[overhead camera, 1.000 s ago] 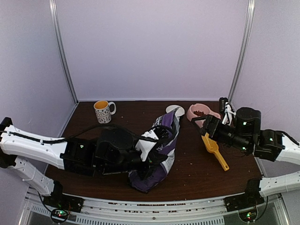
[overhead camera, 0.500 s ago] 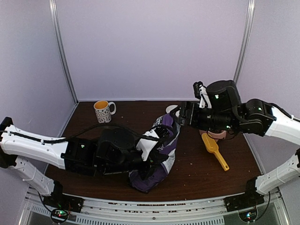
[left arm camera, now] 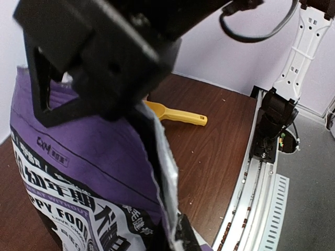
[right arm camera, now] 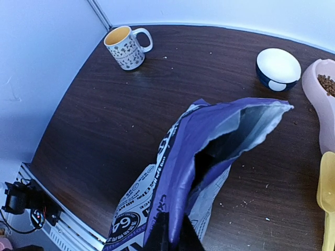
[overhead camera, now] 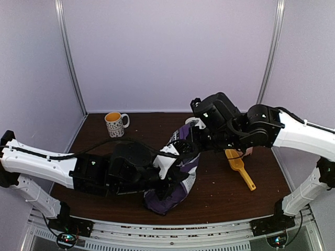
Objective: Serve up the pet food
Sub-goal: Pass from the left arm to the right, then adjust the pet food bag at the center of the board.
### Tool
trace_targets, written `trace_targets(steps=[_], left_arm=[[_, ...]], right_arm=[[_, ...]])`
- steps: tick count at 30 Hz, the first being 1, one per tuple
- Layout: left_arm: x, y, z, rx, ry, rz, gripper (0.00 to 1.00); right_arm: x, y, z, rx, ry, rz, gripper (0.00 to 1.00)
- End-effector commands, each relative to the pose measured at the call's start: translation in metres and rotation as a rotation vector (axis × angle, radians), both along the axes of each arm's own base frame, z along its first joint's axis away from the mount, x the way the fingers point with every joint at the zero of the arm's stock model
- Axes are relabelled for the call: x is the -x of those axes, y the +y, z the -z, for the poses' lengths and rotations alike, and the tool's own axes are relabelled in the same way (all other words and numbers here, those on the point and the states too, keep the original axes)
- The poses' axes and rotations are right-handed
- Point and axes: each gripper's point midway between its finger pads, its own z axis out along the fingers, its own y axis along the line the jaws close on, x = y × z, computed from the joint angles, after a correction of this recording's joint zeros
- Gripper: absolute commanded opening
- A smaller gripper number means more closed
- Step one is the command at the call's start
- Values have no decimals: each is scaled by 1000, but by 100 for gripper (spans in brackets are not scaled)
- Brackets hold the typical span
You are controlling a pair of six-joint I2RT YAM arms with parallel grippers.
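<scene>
Bag [overhead camera: 175, 178] of puppy food sits near the front of the surface [overhead camera: 220, 198], left of centre. It leans, long axis running from a near base up to a mouth at the far right.

Left gripper [left arm camera: 178, 238] is clamped flat on the bag's side edge part-way down, nothing else in it. Right gripper [right arm camera: 172, 238] is pinched closed on the lip of the mouth, higher up. So both arms are on the bag, with the mouth spread open above them.

Interior reads grey and dark from the right wrist view. No kibble visible in there; probably lower down.

Yellow scoop [overhead camera: 238, 164] lies flat just right of the bag, head to the far side, handle pointing near-right, nothing holding it.

Beyond it is the pink bowl [right arm camera: 309, 104], right of and farther back than the mouth. There's pet food [right arm camera: 327, 83] in the one compartment I can see. Small white-topped bowl [right arm camera: 278, 67] is just left of that, and the mug [right arm camera: 124, 47] is well apart in the far-left corner.

Key bit: the pink bowl is on the right arm's side, roughly where the mouth points, so any pour tips far-right. The scoop is also nearer the right arm, which would have to let go of the lip first.
</scene>
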Motion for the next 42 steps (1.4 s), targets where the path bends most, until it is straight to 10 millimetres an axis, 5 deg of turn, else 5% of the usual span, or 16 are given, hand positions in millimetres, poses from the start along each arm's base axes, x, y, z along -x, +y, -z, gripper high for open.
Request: trace_targets(steps=[1,8,13,18,23,27,37,39,42], left_arm=[[-4,1,-44,136,-43,-15,20],[-32,60,-72,97,-137,-148,68],[-56,109,-98,120,-114,-208,86],[-61,137,-117,201,-89,-123,97],[-57,131,-113,176,-70,23,98],[-64,115,-84,151,-26,100,98],[-70,71,-65,150,-18,260,97],[-63,64,-68,175,-10,328,91],[-50,58,-68,196,19,413,65]], right_arm=[[-7,-6,-25,23,-107,-9,0],[-14,-17,-97,-74,-272,-156,0],[3,-12,-135,-232,-320,-393,0],[33,-1,-141,-289,-269,-675,0],[59,11,-116,-273,-179,-872,0],[64,12,-89,-240,-131,-916,0],[76,9,-71,-255,-112,-966,0],[75,8,-67,-247,-108,-966,0],[75,8,-62,-237,-107,-967,0]])
